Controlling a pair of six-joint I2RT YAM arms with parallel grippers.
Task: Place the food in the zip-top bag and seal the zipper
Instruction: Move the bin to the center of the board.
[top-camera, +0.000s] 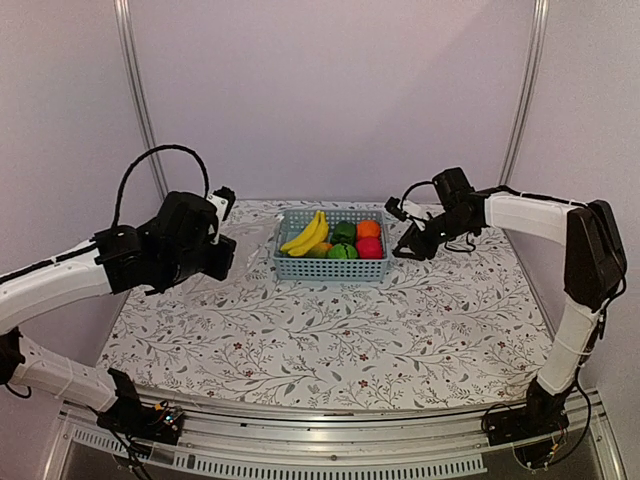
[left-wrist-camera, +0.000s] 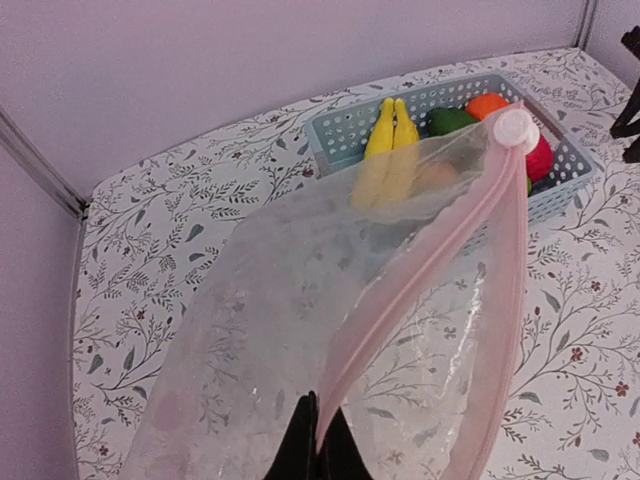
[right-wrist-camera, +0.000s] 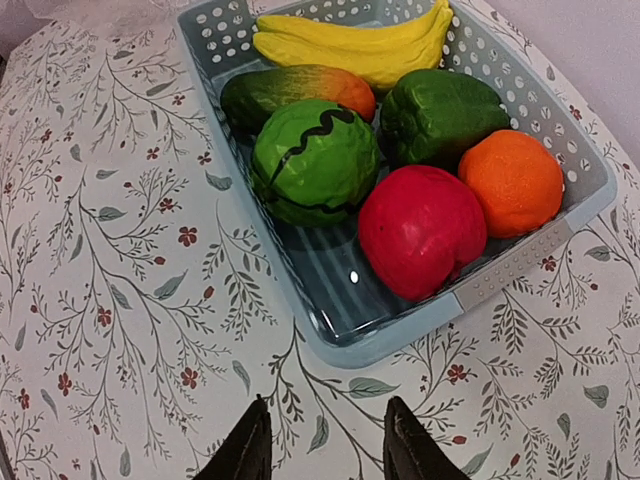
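My left gripper (left-wrist-camera: 320, 445) is shut on the mouth edge of the clear zip-top bag (left-wrist-camera: 260, 310), pinching the pink zipper (left-wrist-camera: 430, 260). The bag hangs open in front of it, and a white slider (left-wrist-camera: 516, 128) sits at the strip's far end. The food lies in a light-blue basket (right-wrist-camera: 520, 262): bananas (right-wrist-camera: 360, 45), mango (right-wrist-camera: 295, 90), round green ball (right-wrist-camera: 315, 160), green pepper (right-wrist-camera: 440, 115), orange (right-wrist-camera: 510, 180) and pink-red fruit (right-wrist-camera: 420, 230). Beside the basket's near corner, above the cloth, hovers my right gripper (right-wrist-camera: 325, 425), open with nothing between its fingers.
The basket (top-camera: 330, 268) stands at the back middle of the floral tablecloth (top-camera: 330, 340). The left arm (top-camera: 165, 245) is to its left and the right arm's gripper (top-camera: 408, 250) close to its right side. Walls close off the back and sides.
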